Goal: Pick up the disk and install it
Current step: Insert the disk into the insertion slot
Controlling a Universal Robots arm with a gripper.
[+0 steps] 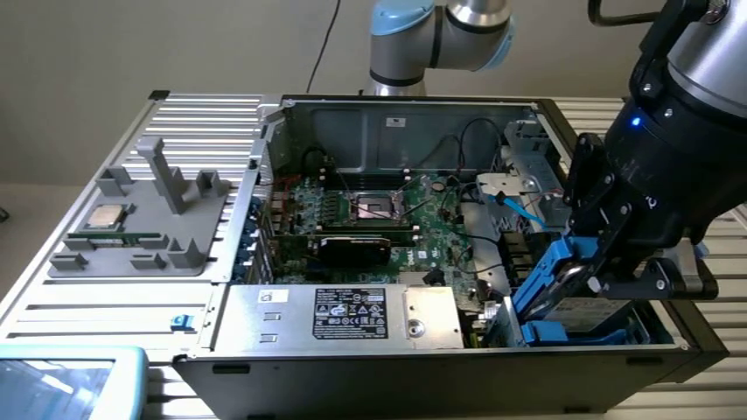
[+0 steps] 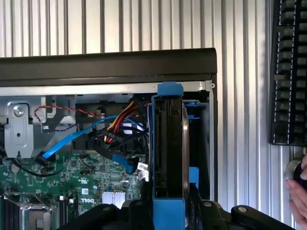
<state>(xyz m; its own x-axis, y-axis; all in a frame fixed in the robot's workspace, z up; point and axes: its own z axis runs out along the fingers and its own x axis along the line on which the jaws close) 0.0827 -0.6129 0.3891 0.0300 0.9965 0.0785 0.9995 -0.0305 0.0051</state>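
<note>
Exterior view: gripper [image 1: 601, 262] fingers clamp the disk [image 1: 547, 273] at the case's [image 1: 408, 376] four o'clock; tilted, it may jam in the bay [image 1: 548, 332].

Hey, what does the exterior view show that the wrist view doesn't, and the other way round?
Exterior view: a grey fixture tray with a processor chip, and the labelled power supply box. Wrist view: a black keyboard and a person's hand. Both: the gripper holding the disk on edge at the open computer case.
</note>
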